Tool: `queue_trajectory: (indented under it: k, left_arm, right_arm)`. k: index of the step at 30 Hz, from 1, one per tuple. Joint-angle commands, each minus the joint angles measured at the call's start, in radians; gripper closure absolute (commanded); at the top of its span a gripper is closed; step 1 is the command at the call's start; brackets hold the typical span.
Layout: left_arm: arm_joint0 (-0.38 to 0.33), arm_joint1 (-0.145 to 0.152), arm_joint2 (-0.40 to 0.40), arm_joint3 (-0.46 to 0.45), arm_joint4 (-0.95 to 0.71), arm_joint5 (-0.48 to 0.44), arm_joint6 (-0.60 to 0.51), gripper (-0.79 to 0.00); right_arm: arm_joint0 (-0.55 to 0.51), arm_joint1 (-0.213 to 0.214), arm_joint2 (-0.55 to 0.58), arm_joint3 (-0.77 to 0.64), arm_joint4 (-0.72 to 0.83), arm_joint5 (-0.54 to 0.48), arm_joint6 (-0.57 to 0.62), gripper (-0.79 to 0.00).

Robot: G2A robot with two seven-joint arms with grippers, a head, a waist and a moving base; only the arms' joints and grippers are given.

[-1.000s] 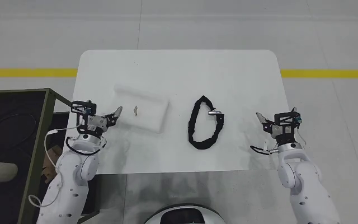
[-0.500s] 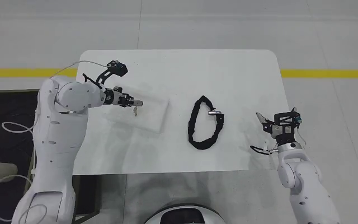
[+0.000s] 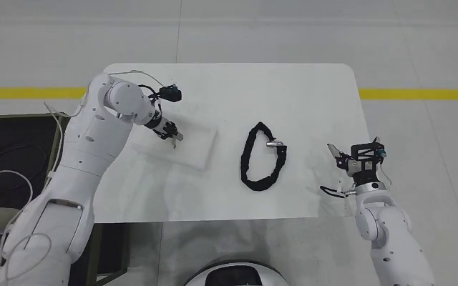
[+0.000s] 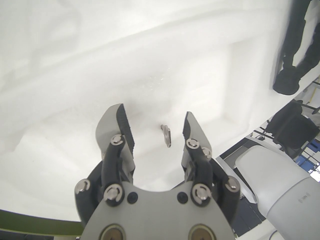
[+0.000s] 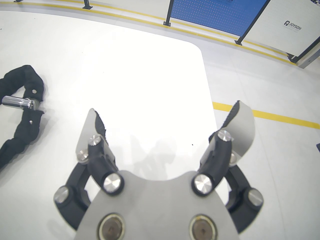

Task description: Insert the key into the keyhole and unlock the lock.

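A small metal key (image 4: 167,136) stands stuck in a white foam block (image 3: 180,138) on the table's left half. My left gripper (image 4: 155,121) hovers right over it, open, with the key between the fingers and touching neither. In the top view this gripper (image 3: 174,135) sits above the key (image 3: 173,141). A black chain lock (image 3: 261,157) forms a loop at the table's middle, its silver cylinder (image 3: 273,143) on the right side. My right gripper (image 3: 335,171) rests open near the table's right front edge, with the lock's cylinder (image 5: 18,101) far off to its side.
The white table (image 3: 308,93) has bare room at the back and between the lock and the right gripper. A dark cart (image 3: 21,164) stands off the table's left edge. A yellow floor line (image 3: 408,94) runs behind.
The left arm swung from the table's left front edge up over the foam block and now holds its open gripper around the key. The right arm has not moved.
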Motion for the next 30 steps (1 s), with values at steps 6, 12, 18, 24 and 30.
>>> queue_trajectory:
  k: [6, 12, 18, 24, 30]
  left_arm:
    - [-0.038, 0.022, 0.066, 0.003, -0.064, 0.006, 0.0, -0.246]
    - [-0.051, 0.045, 0.122, -0.015, -0.099, 0.023, 0.0, -0.222]
    - [-0.065, 0.068, 0.172, -0.028, -0.135, 0.045, 0.0, 0.0]
    - [-0.072, 0.094, 0.188, -0.103, -0.097, 0.076, 0.0, 0.0]
    - [-0.062, 0.134, 0.174, -0.231, -0.096, 0.121, 0.0, 0.0]
  right_arm:
    - [0.0, 0.0, 0.0, 0.0, 0.0, 0.0, 0.0, -0.785]
    - [0.0, 0.0, 0.0, 0.0, 0.0, 0.0, 0.0, -0.785]
    - [0.0, 0.0, 0.0, 0.0, 0.0, 0.0, 0.0, -0.785]
    - [0.0, 0.0, 0.0, 0.0, 0.0, 0.0, 0.0, -0.785]
    - [0.0, 0.0, 0.0, 0.0, 0.0, 0.0, 0.0, -0.785]
